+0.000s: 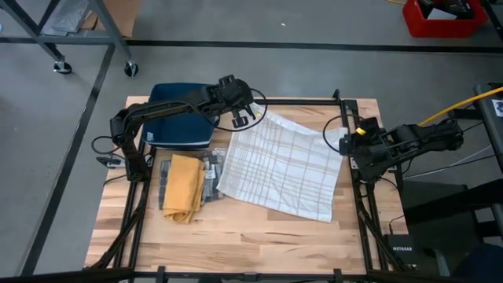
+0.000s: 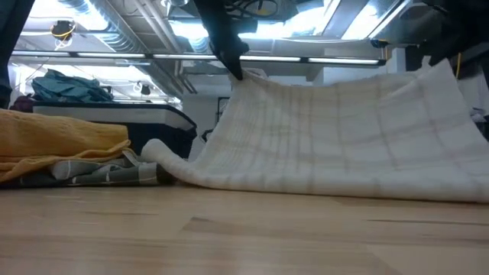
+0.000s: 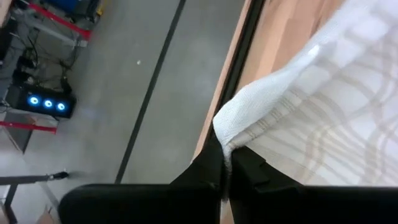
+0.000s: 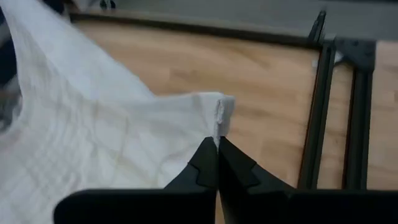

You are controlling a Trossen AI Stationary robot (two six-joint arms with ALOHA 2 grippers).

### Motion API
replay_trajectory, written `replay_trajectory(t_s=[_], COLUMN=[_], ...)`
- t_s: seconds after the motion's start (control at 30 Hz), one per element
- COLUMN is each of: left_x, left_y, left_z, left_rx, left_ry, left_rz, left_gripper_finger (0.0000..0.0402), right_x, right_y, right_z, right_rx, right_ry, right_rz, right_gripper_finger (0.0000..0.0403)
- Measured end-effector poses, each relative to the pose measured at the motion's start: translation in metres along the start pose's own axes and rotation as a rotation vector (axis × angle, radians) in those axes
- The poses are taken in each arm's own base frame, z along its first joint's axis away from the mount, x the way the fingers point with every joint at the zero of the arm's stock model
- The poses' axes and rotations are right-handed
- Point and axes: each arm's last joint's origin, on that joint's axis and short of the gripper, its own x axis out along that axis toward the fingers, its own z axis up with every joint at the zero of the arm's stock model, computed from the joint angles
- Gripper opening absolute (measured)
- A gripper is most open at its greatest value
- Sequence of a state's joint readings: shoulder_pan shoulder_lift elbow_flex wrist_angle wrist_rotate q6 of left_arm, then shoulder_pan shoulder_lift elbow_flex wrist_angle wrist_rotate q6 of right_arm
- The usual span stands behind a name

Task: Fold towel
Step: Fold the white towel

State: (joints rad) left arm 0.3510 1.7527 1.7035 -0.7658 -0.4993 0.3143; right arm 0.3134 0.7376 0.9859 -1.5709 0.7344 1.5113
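A white towel [image 1: 283, 169] with thin grey check lines is raised along its far edge. Its near edge [image 2: 321, 191] lies on the wooden table [image 1: 236, 236]. My left gripper [image 1: 251, 116] is shut on the towel's far left corner, and my right gripper [image 1: 344, 144] is shut on its far right corner. In the low view the towel slopes down from both raised corners toward the table's near side. My left gripper pinches the towel's far left corner [image 3: 233, 124] between its two fingers, and a small bunched tip sticks out past them. The fingers slant down at it. The corner is lifted clear and the cloth falls away below it to the table. My right gripper pinches the towel's far right corner [image 4: 219, 113] between its two fingertips, with a short tip standing out beyond them. The fingers slant downward. This corner is held off the table and the cloth hangs from it in a shallow sag.
A folded yellow cloth [image 1: 182, 187] lies on a grey patterned cloth [image 1: 211, 174] at the table's left. A dark blue case [image 1: 181, 118] sits at the far left. Black frame rails [image 1: 363, 204] run along the table's sides. Bare wood lies near the front edge.
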Motion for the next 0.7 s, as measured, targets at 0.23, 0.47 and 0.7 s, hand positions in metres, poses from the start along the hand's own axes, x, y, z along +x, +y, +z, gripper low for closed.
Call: replay_trajectory(t_s=[0.23,0.47,0.7], left_x=[-0.016,-0.031,-0.047], left_y=[-0.018,-0.041,-0.063], left_z=[-0.016,-0.022,-0.024], left_rx=[0.092,0.145,0.171], left_ry=[0.157,0.219,0.249], left_rz=[-0.110,-0.238,-0.316], left_gripper_finger=[0.0000,0.0000,0.0000], right_x=[0.002,0.012,0.024], right_y=[0.008,0.034,0.065], right_z=[-0.009,-0.021,-0.034], right_rx=[-0.043,-0.085,-0.129], right_ry=[0.233,0.370,0.468], right_rz=[-0.016,-0.067,-0.033], right_gripper_finger=[0.0001,0.0001,0.0005])
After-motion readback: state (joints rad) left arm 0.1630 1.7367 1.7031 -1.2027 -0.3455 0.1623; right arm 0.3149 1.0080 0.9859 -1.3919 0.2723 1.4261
